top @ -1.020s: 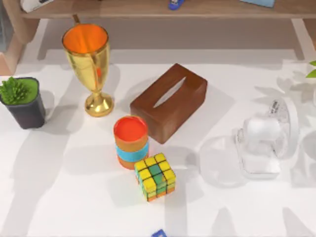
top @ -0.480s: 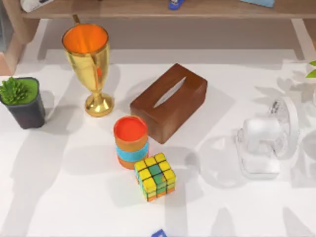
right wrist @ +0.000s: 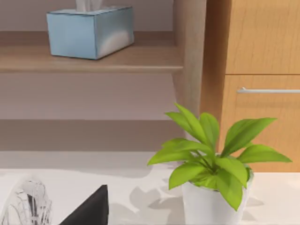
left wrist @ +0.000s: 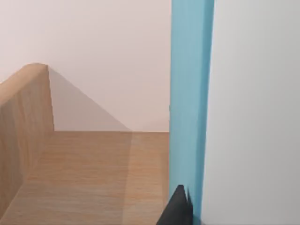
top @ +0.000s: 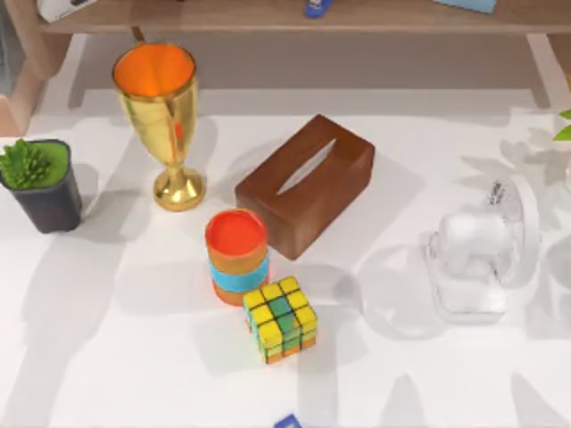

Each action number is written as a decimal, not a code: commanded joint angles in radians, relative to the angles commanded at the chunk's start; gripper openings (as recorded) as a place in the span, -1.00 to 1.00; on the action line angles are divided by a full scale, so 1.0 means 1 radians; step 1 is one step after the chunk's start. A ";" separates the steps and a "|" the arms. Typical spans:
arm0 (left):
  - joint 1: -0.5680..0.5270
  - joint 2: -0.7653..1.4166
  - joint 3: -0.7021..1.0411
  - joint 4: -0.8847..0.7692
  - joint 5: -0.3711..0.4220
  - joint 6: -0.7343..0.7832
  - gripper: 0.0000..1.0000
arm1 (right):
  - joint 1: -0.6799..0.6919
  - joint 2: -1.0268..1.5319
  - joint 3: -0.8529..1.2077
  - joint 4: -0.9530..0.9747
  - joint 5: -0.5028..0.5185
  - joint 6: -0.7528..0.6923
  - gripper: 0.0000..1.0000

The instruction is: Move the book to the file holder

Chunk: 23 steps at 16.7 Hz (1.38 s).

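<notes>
In the left wrist view the book (left wrist: 234, 112) stands upright right before the camera, a blue cover edge beside a broad white face. My left gripper (left wrist: 183, 210) is shut on it, one dark fingertip (left wrist: 178, 208) pressed against the blue edge. Book and gripper hang over a wooden shelf board (left wrist: 93, 178), near its raised end wall (left wrist: 23, 136). The file holder is out of view. My right gripper (right wrist: 89, 211) is at the table's right side, near the white fan (right wrist: 26, 204) and a leafy plant in a white pot (right wrist: 211, 187).
On the table stand a gold trophy (top: 165, 116), a brown tissue box (top: 305, 183), an orange cup (top: 236, 254), a colour cube (top: 280, 318), a dark potted plant (top: 40, 183) and the fan (top: 477, 254). A blue tissue box (right wrist: 89, 30) sits on the shelf.
The fan's head has swung slightly on the table's right side. Nothing else on the table has moved.
</notes>
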 joint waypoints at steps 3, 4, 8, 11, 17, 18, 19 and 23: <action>0.000 0.010 0.039 -0.028 0.000 0.000 -1.00 | 0.000 0.000 0.000 0.000 0.000 0.000 1.00; 0.000 0.013 0.051 -0.036 0.000 0.000 -1.00 | 0.000 0.000 0.000 0.000 0.000 0.000 1.00; 0.000 0.021 0.085 -0.062 0.000 0.000 -1.00 | 0.000 0.000 0.000 0.000 0.000 0.000 1.00; 0.000 0.016 0.082 -0.060 -0.001 0.002 -1.00 | 0.000 0.000 0.000 0.000 0.000 0.000 1.00; 0.112 -0.070 0.064 0.016 0.043 0.129 -1.00 | 0.000 0.000 0.000 0.000 0.000 0.000 1.00; 0.151 -0.090 0.050 0.037 0.056 0.171 -1.00 | 0.000 0.000 0.000 0.000 0.000 0.000 1.00; 0.195 -0.107 0.031 0.059 0.071 0.217 -1.00 | 0.000 0.000 0.000 0.000 0.000 0.000 1.00; 0.411 -0.147 -0.105 0.149 0.141 0.442 -1.00 | 0.000 0.000 0.000 0.000 0.000 0.000 1.00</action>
